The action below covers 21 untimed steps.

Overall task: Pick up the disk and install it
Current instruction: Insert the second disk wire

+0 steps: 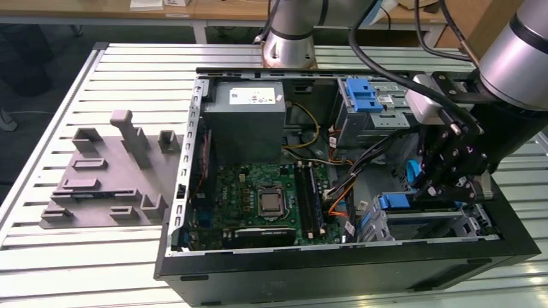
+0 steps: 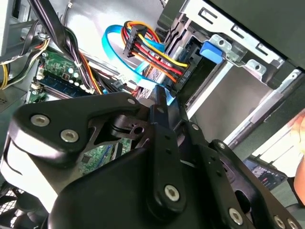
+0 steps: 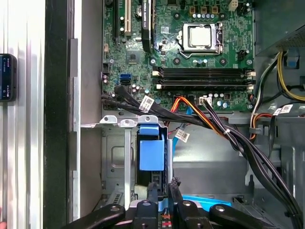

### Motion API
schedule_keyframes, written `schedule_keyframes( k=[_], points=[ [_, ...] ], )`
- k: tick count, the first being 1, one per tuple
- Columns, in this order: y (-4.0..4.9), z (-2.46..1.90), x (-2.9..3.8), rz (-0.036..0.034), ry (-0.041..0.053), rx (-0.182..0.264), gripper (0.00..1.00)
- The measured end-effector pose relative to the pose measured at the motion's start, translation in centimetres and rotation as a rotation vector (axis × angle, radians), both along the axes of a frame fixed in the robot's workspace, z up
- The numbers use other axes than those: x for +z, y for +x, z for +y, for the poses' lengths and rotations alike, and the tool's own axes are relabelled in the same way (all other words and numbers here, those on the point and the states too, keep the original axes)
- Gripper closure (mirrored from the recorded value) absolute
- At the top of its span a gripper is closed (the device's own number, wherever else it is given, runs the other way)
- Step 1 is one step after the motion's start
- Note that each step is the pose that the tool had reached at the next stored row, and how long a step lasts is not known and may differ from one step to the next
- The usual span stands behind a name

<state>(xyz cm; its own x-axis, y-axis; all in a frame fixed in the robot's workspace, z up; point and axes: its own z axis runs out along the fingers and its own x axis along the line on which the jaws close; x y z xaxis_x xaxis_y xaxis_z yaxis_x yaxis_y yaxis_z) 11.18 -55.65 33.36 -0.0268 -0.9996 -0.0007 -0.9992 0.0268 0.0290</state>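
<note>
My gripper reaches down into the open computer case, over the lower silver drive cage. Its fingers stand close together, shut, in both wrist views. Directly under the gripper, a blue plastic piece sits in the cage slot, also seen in the exterior view. The disk's silver body and label are hidden, and I cannot tell whether this blue piece is its carrier. A thin blue edge shows at the gripper tips; whether it is gripped is unclear.
A black, orange and red cable bundle and a blue cable loop run close beside the gripper. Nearby are the motherboard, a grey metal box and an upper blue latch on a silver bay. A grey fixture plate lies on the exterior view's left.
</note>
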Motion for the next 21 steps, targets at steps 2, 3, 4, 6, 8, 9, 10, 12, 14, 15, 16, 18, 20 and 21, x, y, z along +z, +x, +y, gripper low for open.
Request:
schedule_keyframes(
  k=[2,3,4,6,8,9,10,12,14,15,16,18,20,21],
  points=[
    [0.0,0.0,0.25,0.0,0.0001,0.0,0.76],
    [0.0,0.0,0.41,0.0,0.0001,0.0,0.76],
    [0.0,0.0,0.56,0.0,0.0,0.0,0.76],
    [0.0,0.0,0.66,0.0,0.0002,0.0,0.76],
    [0.0,0.0,0.66,0.0,0.001,0.0,0.76],
    [0.0,0.0,0.65,0.0,0.0024,0.0,0.76],
    [0.0,0.0,0.59,0.0,0.004,0.0,0.76],
    [0.0,0.0,0.45,0.0,0.0071,0.0,0.76],
    [0.0,0.0,0.34,0.0,0.0084,0.0,0.76],
    [0.0,0.0,0.29,0.0,0.0087,0.0,0.76],
    [0.0,0.0,0.24,0.0,0.0088,0.0,0.76],
    [0.0,-0.03,0.15,0.0,0.0089,0.0,0.76],
    [0.0,-0.06,0.03,0.0,0.0091,0.0,0.76],
    [0.0,-0.07,-0.04,0.0,0.0091,0.0,0.76]
  ],
)
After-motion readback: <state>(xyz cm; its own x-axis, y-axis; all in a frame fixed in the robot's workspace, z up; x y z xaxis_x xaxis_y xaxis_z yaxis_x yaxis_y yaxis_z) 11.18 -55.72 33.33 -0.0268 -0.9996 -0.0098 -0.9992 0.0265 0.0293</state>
